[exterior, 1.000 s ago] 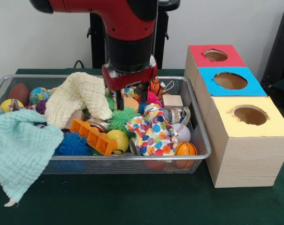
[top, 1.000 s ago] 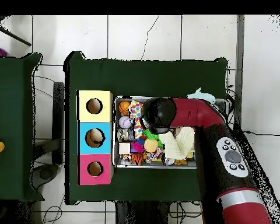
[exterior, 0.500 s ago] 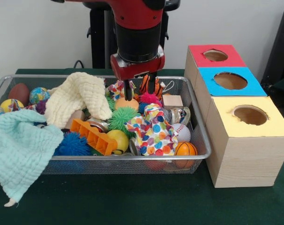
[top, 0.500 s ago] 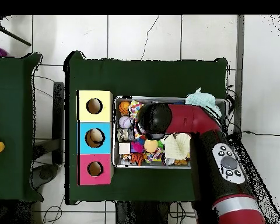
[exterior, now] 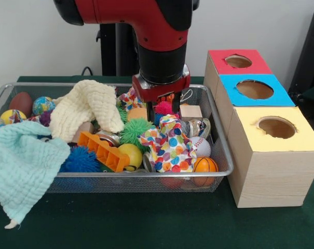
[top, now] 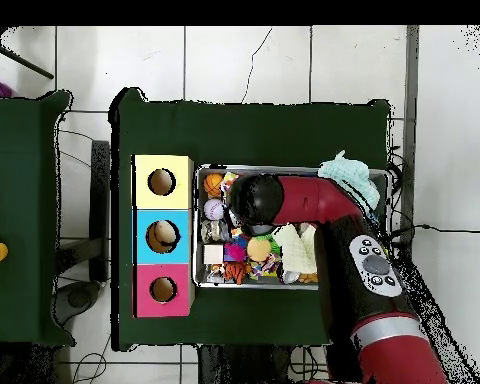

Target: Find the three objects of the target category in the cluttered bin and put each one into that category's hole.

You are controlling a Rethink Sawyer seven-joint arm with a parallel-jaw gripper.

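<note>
The cluttered bin [exterior: 219, 136] is a silver wire-mesh basket full of toys and cloths; it also shows in the overhead view [top: 244, 286]. My gripper [exterior: 164, 107] is open and empty. It hangs low over the bin's middle, in front of a pink spiky ball [exterior: 166, 109] and just left of a wooden cube [exterior: 190, 111]. In the overhead view the arm's wrist [top: 256, 200] hides the gripper. Three boxes with round holes stand right of the bin: red [exterior: 250, 66], blue [exterior: 273, 96] and yellow [exterior: 291, 139].
In the bin lie a cream cloth [exterior: 86, 109], a polka-dot cloth [exterior: 169, 142], a green spiky ball [exterior: 136, 129], an orange block [exterior: 102, 150], a baseball [exterior: 201, 147] and a small basketball [exterior: 205, 166]. A mint cloth [exterior: 22, 166] hangs over the front left rim.
My gripper has moved slightly right toward the boxes, from beside the cream cloth to in front of the pink spiky ball. It stays open and empty.
</note>
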